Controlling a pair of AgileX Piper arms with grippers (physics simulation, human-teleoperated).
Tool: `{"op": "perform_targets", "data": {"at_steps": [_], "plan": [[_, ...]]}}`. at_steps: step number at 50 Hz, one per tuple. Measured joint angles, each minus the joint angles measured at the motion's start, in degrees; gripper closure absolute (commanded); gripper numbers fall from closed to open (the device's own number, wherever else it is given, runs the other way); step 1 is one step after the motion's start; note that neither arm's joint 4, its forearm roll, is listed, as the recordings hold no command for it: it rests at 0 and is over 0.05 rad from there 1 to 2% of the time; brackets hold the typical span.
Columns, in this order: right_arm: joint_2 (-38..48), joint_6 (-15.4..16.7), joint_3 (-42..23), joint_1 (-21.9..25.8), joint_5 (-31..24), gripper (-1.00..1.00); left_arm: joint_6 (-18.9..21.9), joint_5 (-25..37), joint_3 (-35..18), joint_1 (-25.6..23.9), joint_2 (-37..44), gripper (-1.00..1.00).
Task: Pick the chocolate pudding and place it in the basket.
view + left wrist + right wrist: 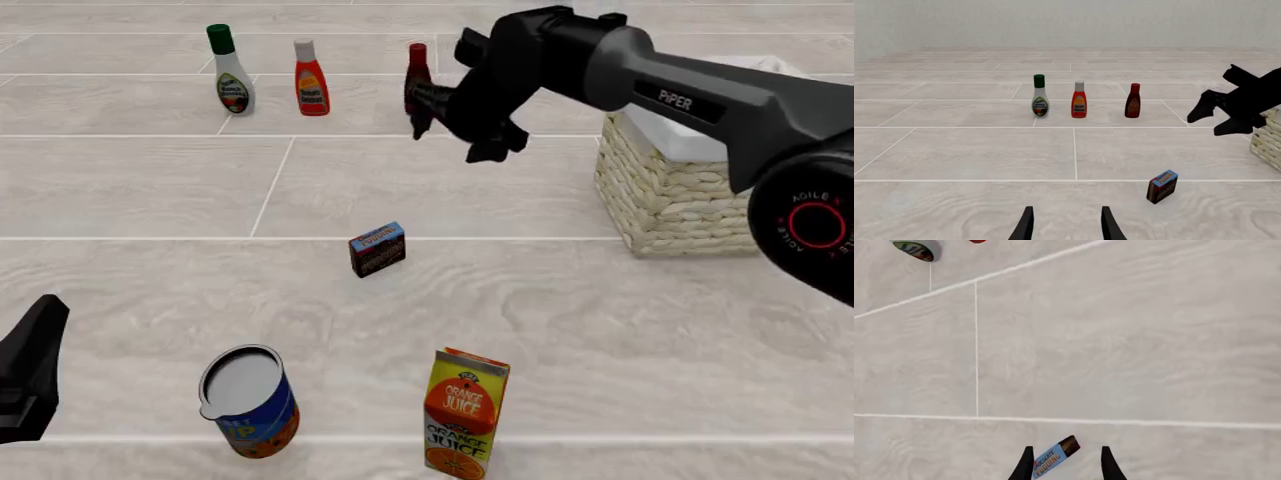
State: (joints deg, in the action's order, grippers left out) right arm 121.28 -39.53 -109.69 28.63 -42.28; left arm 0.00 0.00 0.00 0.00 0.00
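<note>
We note the small dark brown chocolate pudding carton [378, 249], blue-topped with a reddish label, standing free; right gripper [454, 120] spread and empty, above it.

three bottles [311, 78], two cartons [462, 414], one can [248, 401]

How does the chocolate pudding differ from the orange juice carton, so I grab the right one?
The chocolate pudding is a small, squat, dark brown box with a blue top edge; the orange juice carton is much taller and orange-yellow. The pudding stands mid-table, below the right gripper; the juice stands at the near edge beside a can. Both are upright rectangular cartons.
</note>
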Motion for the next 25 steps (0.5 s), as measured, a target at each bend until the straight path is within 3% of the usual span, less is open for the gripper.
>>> {"op": "perform_targets", "data": {"at_steps": [25], "plan": [[4.53,-13.16,-2.7,0.93,-1.74,-1.0,0.0,0.0,0.0,0.0,0.0,-1.0]]}}
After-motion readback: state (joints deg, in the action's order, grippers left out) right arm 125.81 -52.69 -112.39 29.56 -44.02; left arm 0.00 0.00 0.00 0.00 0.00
